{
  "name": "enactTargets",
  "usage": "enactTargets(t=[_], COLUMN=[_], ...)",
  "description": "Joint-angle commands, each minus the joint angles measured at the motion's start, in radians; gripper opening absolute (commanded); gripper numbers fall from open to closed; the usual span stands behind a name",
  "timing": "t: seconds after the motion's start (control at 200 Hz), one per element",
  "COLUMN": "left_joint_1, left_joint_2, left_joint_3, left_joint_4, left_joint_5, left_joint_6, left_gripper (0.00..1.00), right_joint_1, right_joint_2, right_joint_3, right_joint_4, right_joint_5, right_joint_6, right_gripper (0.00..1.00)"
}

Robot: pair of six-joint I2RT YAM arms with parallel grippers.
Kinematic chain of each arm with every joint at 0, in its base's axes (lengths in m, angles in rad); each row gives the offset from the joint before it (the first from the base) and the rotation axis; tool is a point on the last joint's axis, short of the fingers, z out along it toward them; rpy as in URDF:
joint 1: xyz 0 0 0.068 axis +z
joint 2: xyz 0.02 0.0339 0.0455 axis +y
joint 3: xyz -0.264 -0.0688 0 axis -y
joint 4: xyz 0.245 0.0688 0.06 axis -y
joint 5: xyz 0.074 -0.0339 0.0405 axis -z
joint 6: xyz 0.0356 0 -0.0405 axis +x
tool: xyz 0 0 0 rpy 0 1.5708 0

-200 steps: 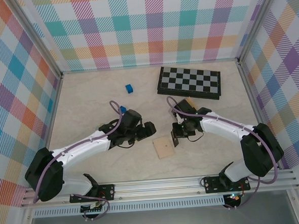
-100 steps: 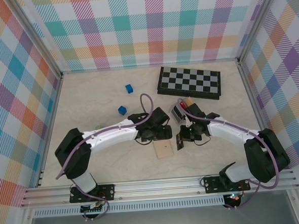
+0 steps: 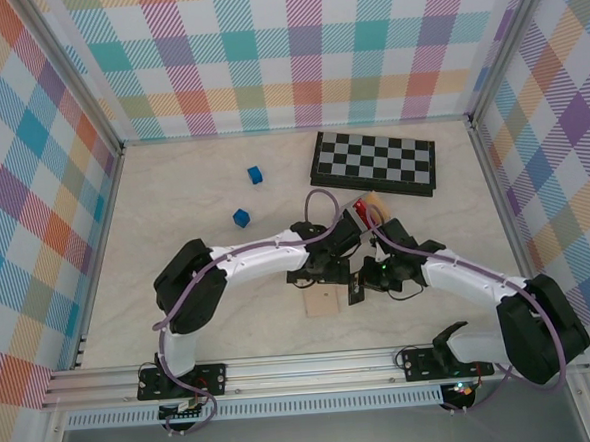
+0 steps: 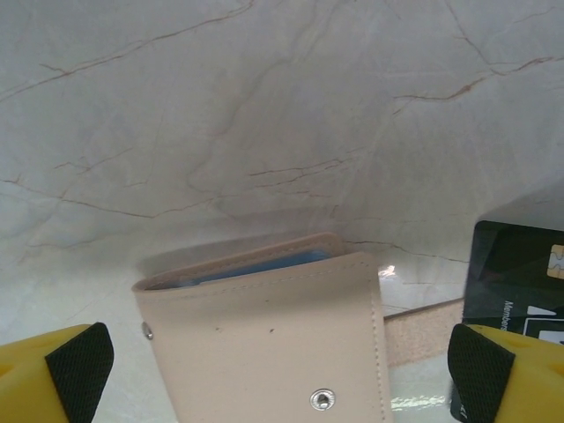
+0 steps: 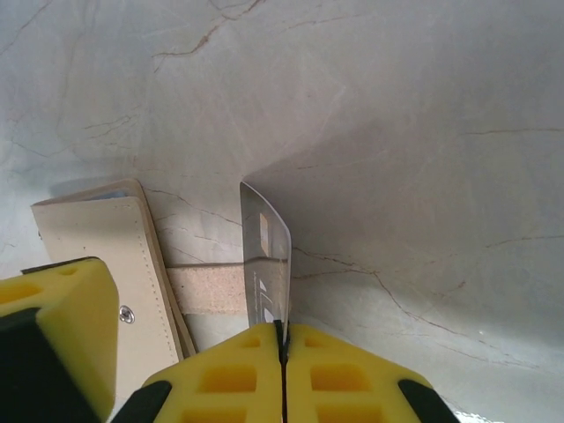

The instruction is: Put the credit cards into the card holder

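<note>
Under the card holder [image 3: 322,301] lies the pale, veined table [image 3: 174,208], and the holder sits toward its near edge, about midway between my two arm bases. Well beyond the holder, toward the far wall and a little to the right, is the folded chessboard [image 3: 374,162]. Both my arms reach in over the holder, one from either side.

The holder itself is tan, lying flat and closed. A sliver of blue inner panel [image 4: 256,266] shows at its far edge, and a tan strap [image 4: 423,322] sticks out from its right side.

My left hand [image 3: 323,272] hangs directly over the holder with its fingers spread wide, one to each side of the holder's width, gripping nothing. My right hand [image 3: 364,282] is just to the right of the holder, fingers pressed together and pinching the black credit card [image 5: 267,256] by its near edge. That card stands upright on its edge above the strap, just beside the holder's right side. I cannot tell whether it touches the strap.

Two small blue cubes [image 3: 255,173] [image 3: 241,217] rest well beyond the holder, to its left. A metal snap [image 4: 323,399] sits on the holder's face near its middle.
</note>
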Motion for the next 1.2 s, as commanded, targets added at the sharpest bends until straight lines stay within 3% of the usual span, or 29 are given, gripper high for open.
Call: enactTargets(t=[0.0,0.475,0.73,1.0,1.1,1.195], left_joint_1=[-0.02,-0.026,-0.028,-0.025,-0.023,-0.022], left_joint_2=[0.027,0.13,0.018,-0.099,-0.138,-0.17], left_joint_3=[0.039,0.096,0.063,-0.039,-0.085,-0.13], left_joint_4=[-0.061,-0.149,-0.167,-0.146,-0.138,-0.119], left_joint_5=[-0.011,-0.051,-0.106,-0.112,-0.127,-0.121], left_joint_6=[0.0,0.004,0.004,-0.007,-0.016,-0.022], left_gripper=[1.0,1.0,0.98,0.86,0.76,0.6], right_joint_1=[0.001,0.001,0.001,0.001,-0.001,0.0], right_joint_2=[-0.005,0.003,0.023,0.031,0.033,0.033], right_joint_3=[-0.04,-0.058,-0.044,-0.032,-0.029,-0.024], right_joint_4=[-0.035,-0.04,-0.079,-0.094,-0.098,-0.101], right_joint_5=[0.032,0.093,0.157,0.181,0.186,0.186], right_joint_6=[0.027,0.042,0.044,0.044,0.044,0.044], right_gripper=[0.07,0.07,0.07,0.06,0.06,0.06])
